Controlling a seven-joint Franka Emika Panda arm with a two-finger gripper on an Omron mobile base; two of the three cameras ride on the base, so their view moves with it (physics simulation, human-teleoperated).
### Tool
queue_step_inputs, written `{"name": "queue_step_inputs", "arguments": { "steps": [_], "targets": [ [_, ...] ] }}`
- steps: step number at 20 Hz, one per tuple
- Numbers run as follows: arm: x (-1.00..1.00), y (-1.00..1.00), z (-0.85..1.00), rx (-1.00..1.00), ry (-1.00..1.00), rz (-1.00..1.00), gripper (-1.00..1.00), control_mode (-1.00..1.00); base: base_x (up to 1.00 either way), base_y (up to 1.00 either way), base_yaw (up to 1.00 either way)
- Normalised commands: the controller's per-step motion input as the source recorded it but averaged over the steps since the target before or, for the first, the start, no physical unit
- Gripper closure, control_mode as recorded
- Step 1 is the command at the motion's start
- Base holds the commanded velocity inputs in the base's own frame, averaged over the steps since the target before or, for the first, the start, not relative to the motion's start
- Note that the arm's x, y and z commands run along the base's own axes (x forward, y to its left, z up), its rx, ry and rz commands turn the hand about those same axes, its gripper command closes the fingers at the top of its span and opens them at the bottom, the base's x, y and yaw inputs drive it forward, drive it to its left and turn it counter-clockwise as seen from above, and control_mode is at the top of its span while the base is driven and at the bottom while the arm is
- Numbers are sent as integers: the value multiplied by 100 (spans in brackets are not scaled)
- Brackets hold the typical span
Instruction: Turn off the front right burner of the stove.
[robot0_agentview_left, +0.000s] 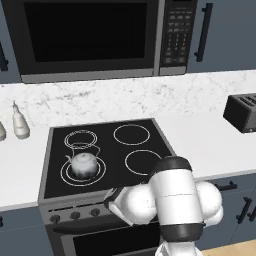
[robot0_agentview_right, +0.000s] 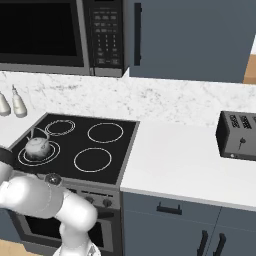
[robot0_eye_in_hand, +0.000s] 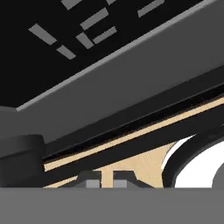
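The front right burner (robot0_agentview_left: 143, 161) sits at the near right of the stove (robot0_agentview_left: 115, 131) cooktop, one thin white ring with a plain black disc, no red in it. Same burner shows in the right base view too (robot0_agentview_right: 92, 160). A little grey kettle (robot0_agentview_left: 83, 164) stands on the front left zone with the several rings.

The tool (robot0_eye_in_hand: 104, 180) is down low in front of the stove's grey front panel. In the hand view its two dark tips sit right next to each other with only a slim gap, so pretty much pinched together. I can't see anything held between them. A dark round knob (robot0_eye_in_hand: 19, 159) sits off to the left of the tips in that view, apart from them as far as I can tell.

From the left base view the arm's big white joints block the right part of the front panel, so the knobs there are hidden. Three knobs (robot0_agentview_left: 75, 215) show on the left part.

Also around: microwave (robot0_agentview_left: 90, 35) above, a black toaster (robot0_agentview_left: 243, 113) on the white surface (robot0_agentview_left: 210, 140) to the right, two shakers (robot0_agentview_left: 20, 122) on the left.
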Motion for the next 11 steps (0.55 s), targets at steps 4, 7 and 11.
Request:
{"name": "queue_step_inputs", "arguments": {
  "steps": [4,7,11],
  "targets": [
    [-10,-32,6,17,-7,-9,100,-100,0,0,0],
    [0,0,0,0,0,0,100,-100,0,0,0],
    [0,0,0,0,0,0,100,-100,0,0,0]
  ]
}}
